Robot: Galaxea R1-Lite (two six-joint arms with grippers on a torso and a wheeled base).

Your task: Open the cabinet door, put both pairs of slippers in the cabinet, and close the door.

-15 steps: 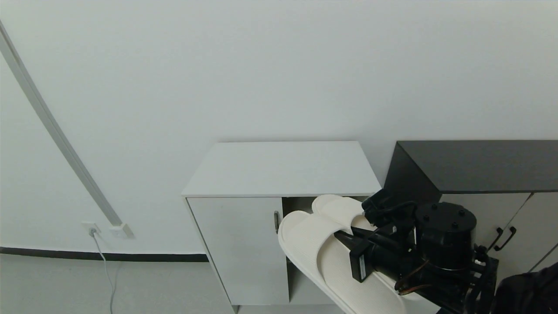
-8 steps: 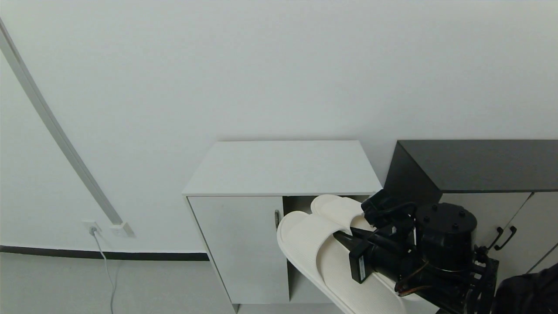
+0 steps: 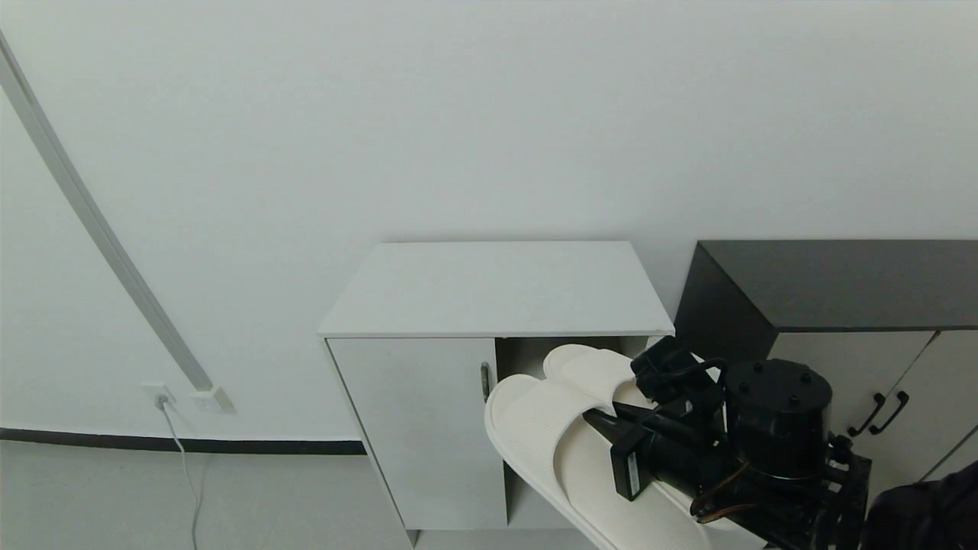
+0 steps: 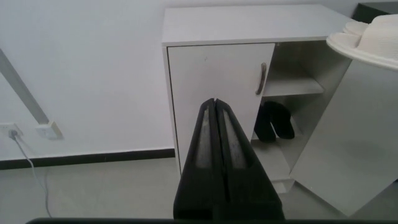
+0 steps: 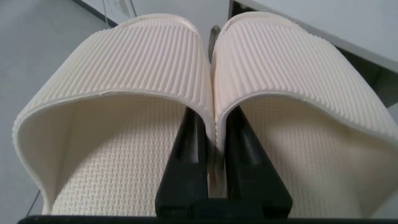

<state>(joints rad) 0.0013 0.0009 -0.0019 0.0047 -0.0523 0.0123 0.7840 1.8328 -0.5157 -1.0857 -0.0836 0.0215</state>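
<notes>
A pair of white ribbed slippers (image 3: 550, 428) hangs in front of the white cabinet (image 3: 489, 290), level with its open right half. My right gripper (image 3: 601, 418) is shut on the slippers (image 5: 155, 87), pinching their two inner edges together between its fingers (image 5: 193, 146). The cabinet's left door (image 3: 412, 428) is closed. The right door (image 4: 354, 143) stands swung open. A dark pair of slippers (image 4: 274, 121) lies on the lower level inside, under a shelf (image 4: 292, 86). My left gripper (image 4: 214, 109) is shut on nothing, well back from the cabinet.
A dark-topped cabinet (image 3: 840, 283) with black handles (image 3: 886, 412) stands right beside the white one. A wall socket with a cable (image 3: 162, 401) and a slanted conduit (image 3: 92, 221) are on the left wall. Bare floor (image 4: 93, 186) lies before the cabinet.
The whole head picture has shifted slightly, so the camera moved. Against the cabinet, the right gripper and the white slippers sit a touch lower and nearer the opening.
</notes>
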